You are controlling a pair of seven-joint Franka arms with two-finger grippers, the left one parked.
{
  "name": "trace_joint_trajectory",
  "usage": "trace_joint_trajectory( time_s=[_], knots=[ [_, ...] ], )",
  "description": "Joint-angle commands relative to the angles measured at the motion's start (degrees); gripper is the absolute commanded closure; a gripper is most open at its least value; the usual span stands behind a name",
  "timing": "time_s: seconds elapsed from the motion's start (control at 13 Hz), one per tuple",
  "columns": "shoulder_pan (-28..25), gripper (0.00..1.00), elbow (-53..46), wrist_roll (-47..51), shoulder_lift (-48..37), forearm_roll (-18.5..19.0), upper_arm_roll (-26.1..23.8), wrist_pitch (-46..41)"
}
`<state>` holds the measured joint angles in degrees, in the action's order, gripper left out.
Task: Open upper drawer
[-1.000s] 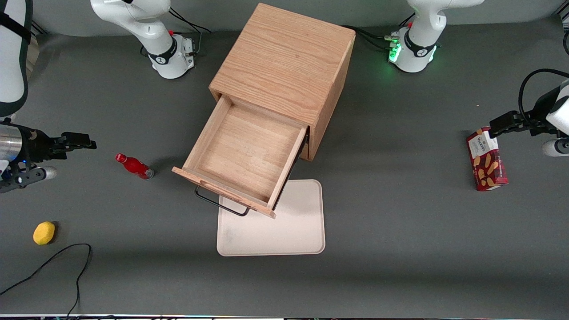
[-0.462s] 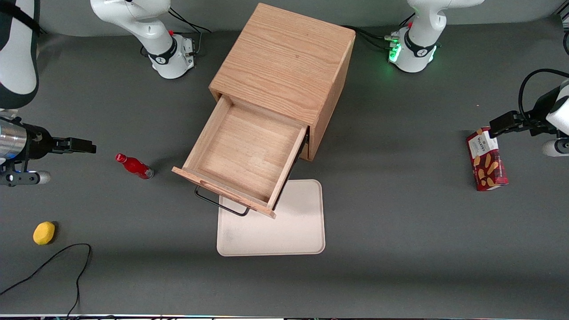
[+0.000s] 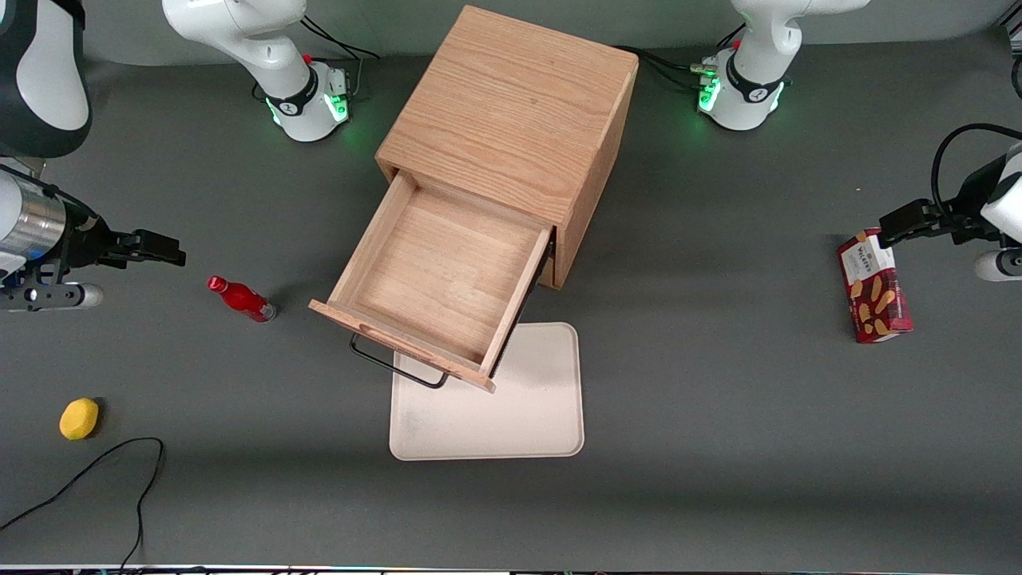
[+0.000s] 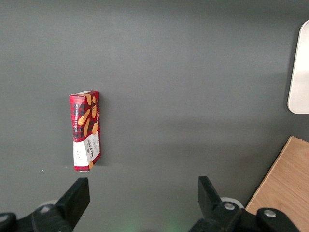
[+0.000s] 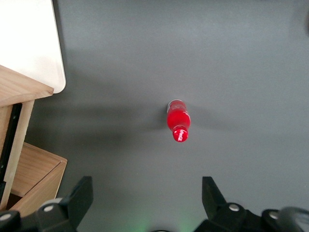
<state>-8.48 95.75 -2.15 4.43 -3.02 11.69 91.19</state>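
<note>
The upper drawer (image 3: 437, 283) hides the cabinet's bottom drawer and overhangs part of the tray (image 3: 511, 407).

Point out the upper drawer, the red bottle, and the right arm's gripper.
upper drawer (image 3: 441, 271): front view, on its bare wooden floor.
red bottle (image 5: 177, 123): right wrist view, on its body.
gripper (image 5: 147, 198): right wrist view, midway between its open fingertips, above the table near the bottle.
</note>
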Motion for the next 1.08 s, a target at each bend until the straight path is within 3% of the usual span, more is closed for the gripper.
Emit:
trace_joint_trajectory(
  time_s=[0.0, 0.23, 1.0],
  knots=[
    [8.6, 0.0, 2.5, -2.0, -3.2, 1.3, -6.9, 1.2],
    [13.7, 0.0, 0.9, -3.0, -3.3, 0.7, -11.6, 0.3],
    [14.7, 0.0, -4.0, -1.6, -2.4, 0.6, -11.8, -3.0]
  ],
)
